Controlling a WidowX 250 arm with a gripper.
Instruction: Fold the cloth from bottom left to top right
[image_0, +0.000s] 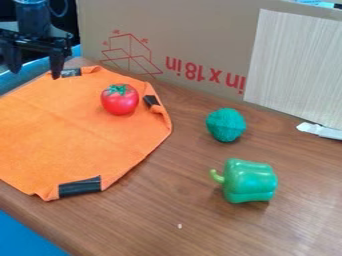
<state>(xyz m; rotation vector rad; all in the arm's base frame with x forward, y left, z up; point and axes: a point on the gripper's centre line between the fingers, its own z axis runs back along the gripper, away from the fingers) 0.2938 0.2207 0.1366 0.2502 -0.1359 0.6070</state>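
The black gripper hangs at the upper left, over the far left edge of the cloth, its two fingers spread wide apart with nothing between them. Below and to the right of it, the orange cloth lies spread out on the wooden table, running out of view at the left. Black tape marks its near corner, its far edge and its right side, where the fabric is a little bunched. A red tomato rests on the cloth's upper right part.
To the right of the cloth stand a teal ball and a green bell pepper on the table. A cardboard wall closes off the back. A white object lies at the right edge by a pale panel.
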